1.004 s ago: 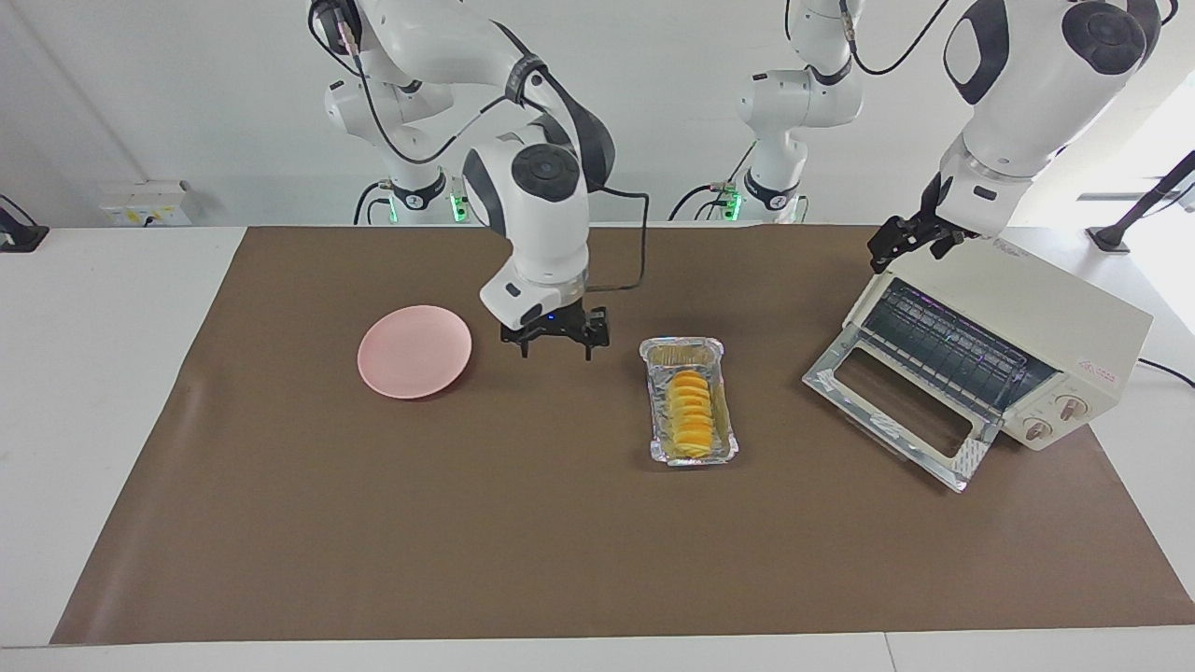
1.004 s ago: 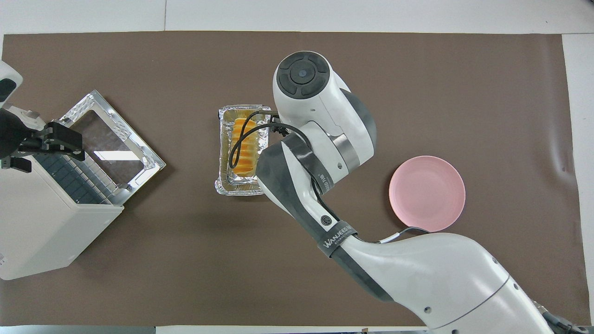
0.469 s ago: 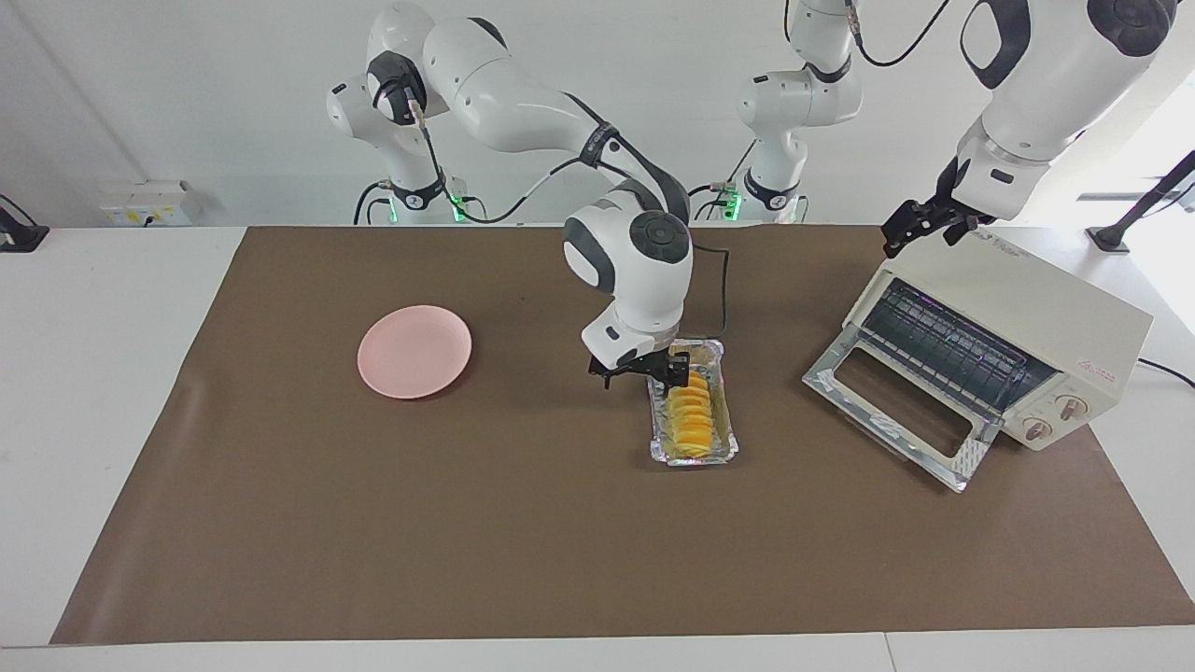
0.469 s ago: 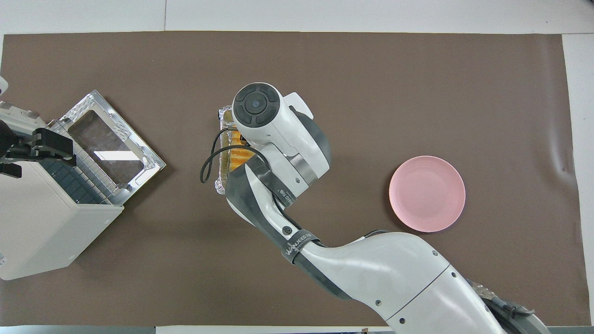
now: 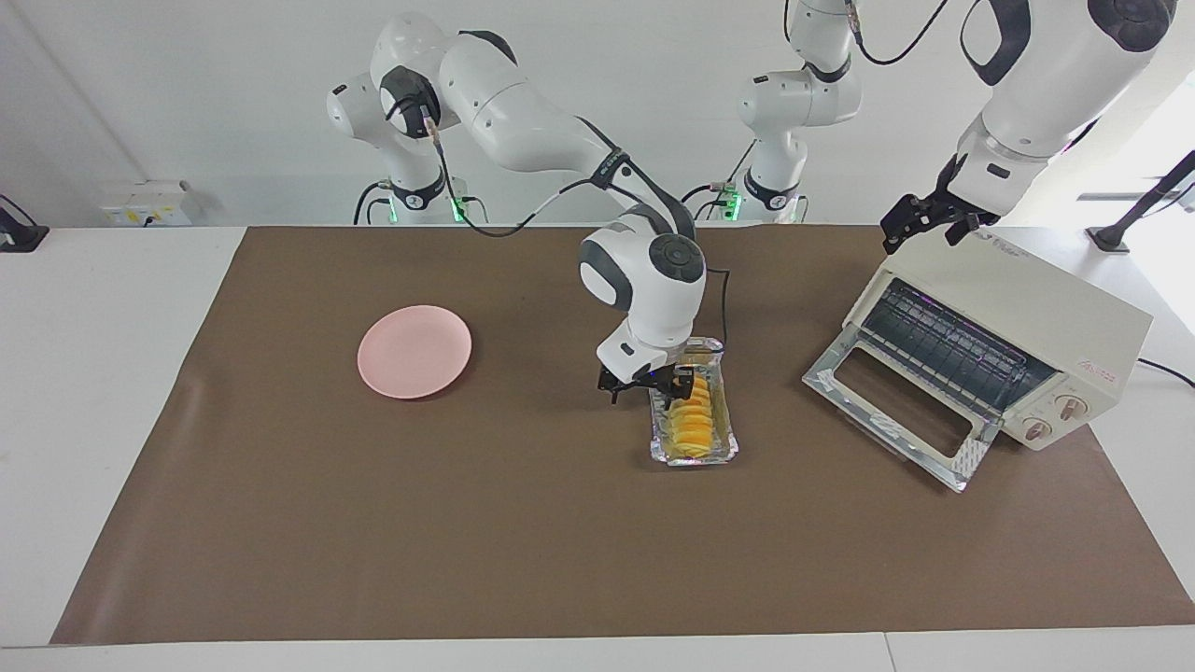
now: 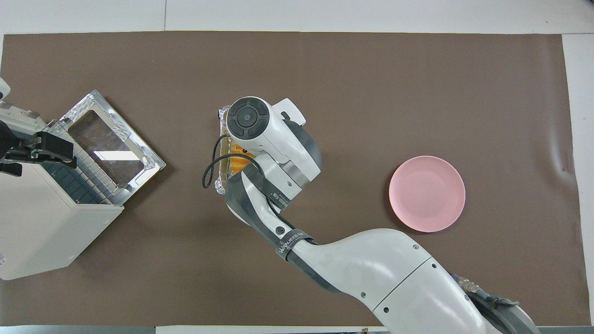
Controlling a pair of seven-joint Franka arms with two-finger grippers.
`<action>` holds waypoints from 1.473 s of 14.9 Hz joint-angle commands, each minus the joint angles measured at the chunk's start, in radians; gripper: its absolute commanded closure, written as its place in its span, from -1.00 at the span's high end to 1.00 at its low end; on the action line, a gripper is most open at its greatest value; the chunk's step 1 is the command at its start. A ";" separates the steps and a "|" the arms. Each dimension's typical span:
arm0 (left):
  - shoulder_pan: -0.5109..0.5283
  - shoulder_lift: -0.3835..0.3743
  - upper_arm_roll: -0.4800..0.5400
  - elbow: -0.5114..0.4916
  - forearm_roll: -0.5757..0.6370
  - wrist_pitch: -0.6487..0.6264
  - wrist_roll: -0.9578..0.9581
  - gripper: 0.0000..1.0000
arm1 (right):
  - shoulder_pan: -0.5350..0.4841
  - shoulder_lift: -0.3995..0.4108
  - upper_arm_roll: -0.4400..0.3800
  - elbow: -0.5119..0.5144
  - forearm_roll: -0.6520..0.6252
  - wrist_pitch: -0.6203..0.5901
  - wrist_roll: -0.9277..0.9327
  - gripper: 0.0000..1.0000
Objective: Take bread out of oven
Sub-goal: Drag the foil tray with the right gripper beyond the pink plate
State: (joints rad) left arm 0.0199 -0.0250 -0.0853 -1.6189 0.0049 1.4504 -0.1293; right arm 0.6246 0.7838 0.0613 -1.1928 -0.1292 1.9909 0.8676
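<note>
Here, the brown mat (image 5: 373, 523) covers nearly the whole desk, and everything I work with sits on it. The biggest piece is the oven (image 5: 1008, 350), cream-white, angled at the corner of the mat at my left arm's end, its glass door (image 5: 892, 411) dropped flat onto the mat and its wire rack (image 5: 948, 345) bare. My left gripper (image 5: 920, 222) hangs over the oven's top edge, jaws spread and holding nothing; that arm waits.

Next in size, the round pink plate (image 5: 414, 351) lies toward my right arm's end of the mat, well apart from the rest. Near the middle of the mat sits the crinkled foil tray (image 5: 724, 443), and in it the bread (image 5: 693, 425), a ridged golden loaf, already out of the oven.

So the step in hand, as I judge it, is lifting the tray with the loaf in it. My right gripper (image 5: 674, 383) is down at the loaf's end nearer the robots, fingers to either side of the tray's side rim (from above, my own wrist hides all this). They have not clamped yet.

Next I need a firm but gentle squeeze on the rim, then a straight lift so the light foil stays level, presumably toward the plate.
</note>
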 commanded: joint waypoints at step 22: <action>0.018 -0.032 -0.007 -0.030 -0.011 0.008 0.014 1.00 | -0.526 -0.109 0.005 -0.069 0.062 -0.003 -0.664 -1.00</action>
State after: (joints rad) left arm 0.0208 -0.0258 -0.0844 -1.6188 0.0049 1.4505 -0.1293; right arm 0.1184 0.6808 0.0537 -1.1969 -0.0804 1.9059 0.2325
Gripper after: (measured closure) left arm 0.000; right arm 0.982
